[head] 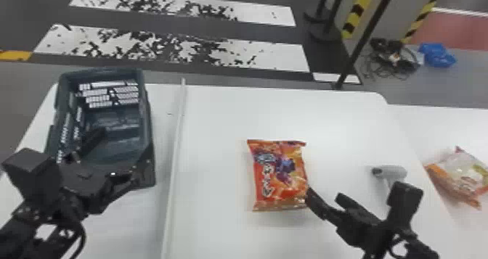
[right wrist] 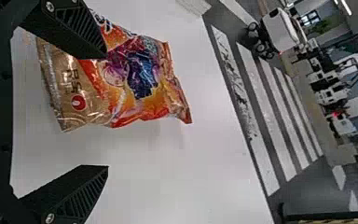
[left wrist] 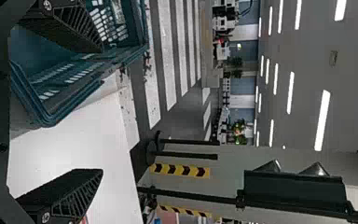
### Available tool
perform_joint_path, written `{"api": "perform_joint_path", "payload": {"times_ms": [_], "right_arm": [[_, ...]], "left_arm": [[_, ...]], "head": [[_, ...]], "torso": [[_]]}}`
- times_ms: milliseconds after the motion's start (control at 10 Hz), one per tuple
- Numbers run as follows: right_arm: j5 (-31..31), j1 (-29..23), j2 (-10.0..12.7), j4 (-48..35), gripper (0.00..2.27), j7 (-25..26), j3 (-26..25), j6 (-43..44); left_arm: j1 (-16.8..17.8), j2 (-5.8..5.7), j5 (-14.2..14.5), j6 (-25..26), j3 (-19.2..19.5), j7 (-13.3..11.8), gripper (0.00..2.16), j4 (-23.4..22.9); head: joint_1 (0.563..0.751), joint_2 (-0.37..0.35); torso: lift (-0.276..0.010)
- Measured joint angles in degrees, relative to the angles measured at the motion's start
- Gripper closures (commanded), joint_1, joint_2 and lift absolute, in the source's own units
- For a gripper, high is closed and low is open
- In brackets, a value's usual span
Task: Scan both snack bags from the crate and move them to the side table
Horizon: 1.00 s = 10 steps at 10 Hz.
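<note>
Lit brightly and diffusely from overhead, by long ceiling lamps (left wrist: 322, 120) appearing as solid white strips against a dimmer grey ceiling (left wrist: 354, 70) in the left wrist view. In the head view, strongly bright across the white table (head: 218, 116), with faint, soft-edged shadows along the near edge of the orange bag (head: 279, 175) and beside the pale bag (head: 461, 169). Darker inside the crate (head: 146, 95). Small glints on the orange bag's creases in the right wrist view.
</note>
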State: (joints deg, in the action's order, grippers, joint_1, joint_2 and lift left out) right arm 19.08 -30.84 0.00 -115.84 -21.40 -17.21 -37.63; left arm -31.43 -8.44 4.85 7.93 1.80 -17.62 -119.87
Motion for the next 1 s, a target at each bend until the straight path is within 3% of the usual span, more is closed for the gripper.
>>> {"api": "perform_joint_path", "payload": {"times_ms": [200, 400, 1000], "right_arm": [[4.39, 3.43, 0.0, 1.08, 0.08, -2.45, -3.28, -10.94], [7.44, 5.86, 0.0, 2.44, 0.08, -3.32, -5.11, -16.5], [7.73, 10.97, -1.41, 8.77, 0.12, -3.66, -5.35, -19.62]], "left_arm": [[-1.73, 0.0, 0.2, -0.38, 1.15, -0.15, 0.09, -0.58], [-1.95, 0.2, 0.25, -0.42, 1.22, -0.54, 0.09, -0.62], [-2.04, 0.34, 0.25, -0.29, 0.92, -1.12, 0.09, 0.04]], "head": [[0.695, -0.093], [0.695, -0.078], [0.695, -0.084]], "torso": [[-0.075], [-0.075], [-0.075]]}}
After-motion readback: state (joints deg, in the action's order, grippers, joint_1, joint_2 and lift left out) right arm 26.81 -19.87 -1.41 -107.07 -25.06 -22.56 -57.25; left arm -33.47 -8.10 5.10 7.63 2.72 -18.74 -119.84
